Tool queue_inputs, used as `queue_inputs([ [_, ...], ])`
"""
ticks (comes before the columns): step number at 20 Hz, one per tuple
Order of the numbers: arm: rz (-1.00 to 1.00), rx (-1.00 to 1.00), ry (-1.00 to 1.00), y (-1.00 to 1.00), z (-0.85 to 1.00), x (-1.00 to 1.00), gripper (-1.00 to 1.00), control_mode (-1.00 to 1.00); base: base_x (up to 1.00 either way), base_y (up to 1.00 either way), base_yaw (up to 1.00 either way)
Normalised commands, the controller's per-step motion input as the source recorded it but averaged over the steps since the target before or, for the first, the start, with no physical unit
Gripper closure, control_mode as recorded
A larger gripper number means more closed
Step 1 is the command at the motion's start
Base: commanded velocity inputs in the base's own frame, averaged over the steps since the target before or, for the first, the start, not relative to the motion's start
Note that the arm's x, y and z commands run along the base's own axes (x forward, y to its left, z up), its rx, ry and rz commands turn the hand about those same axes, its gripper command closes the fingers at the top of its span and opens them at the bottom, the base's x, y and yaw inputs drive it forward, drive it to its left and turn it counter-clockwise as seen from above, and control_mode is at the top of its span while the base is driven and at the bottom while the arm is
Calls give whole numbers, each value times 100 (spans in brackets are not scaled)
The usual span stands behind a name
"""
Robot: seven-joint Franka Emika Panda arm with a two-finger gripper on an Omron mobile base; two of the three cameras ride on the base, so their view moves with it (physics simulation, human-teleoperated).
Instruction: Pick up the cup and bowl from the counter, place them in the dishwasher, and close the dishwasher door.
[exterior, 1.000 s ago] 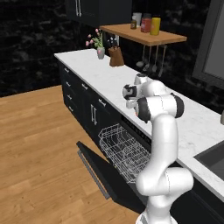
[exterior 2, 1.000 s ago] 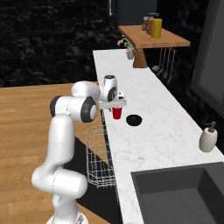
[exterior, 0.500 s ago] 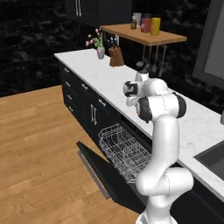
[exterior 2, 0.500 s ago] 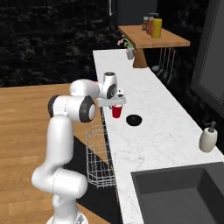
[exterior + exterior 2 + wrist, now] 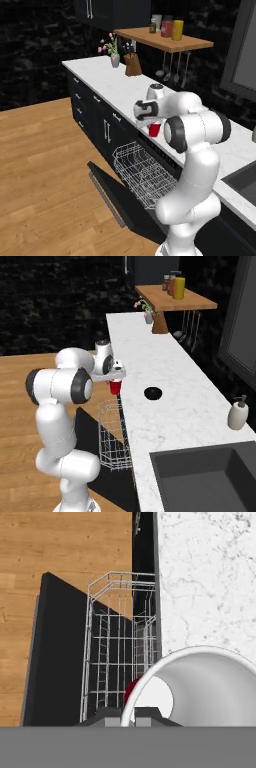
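My gripper [image 5: 116,377] is shut on the rim of the red cup [image 5: 115,387], which hangs upright just past the counter's [image 5: 165,368] front edge, above the dishwasher's white wire rack [image 5: 110,432]. In the left base view the cup [image 5: 154,129] shows under the gripper [image 5: 149,119]. In the hand view the cup's white inside [image 5: 200,684] sits over the rack [image 5: 120,647] beside the lowered black dishwasher door [image 5: 55,657]. The black bowl [image 5: 152,392] rests on the counter to the right of the cup.
The door [image 5: 112,192] lies open over the wooden floor. A soap dispenser [image 5: 238,413] stands by the sink [image 5: 210,476]. At the counter's far end are a knife block [image 5: 132,65] and flower vase [image 5: 114,55] under a wooden shelf [image 5: 165,42].
The gripper has carried the cup out past the counter's front edge, so it now hangs above the rack. The bowl has stayed in place.
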Motion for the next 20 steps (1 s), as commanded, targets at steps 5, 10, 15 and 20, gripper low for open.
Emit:
queue_inputs([
  [5,0,-5,-4,50,-4,-98,100,-100,0,0,0],
  [10,-3,-11,-1,80,-57,-46,100,-100,0,0,0],
  [15,-6,-20,1,70,-69,-4,100,-100,0,0,0],
  [20,-3,-14,8,33,-50,26,100,-100,0,0,0],
])
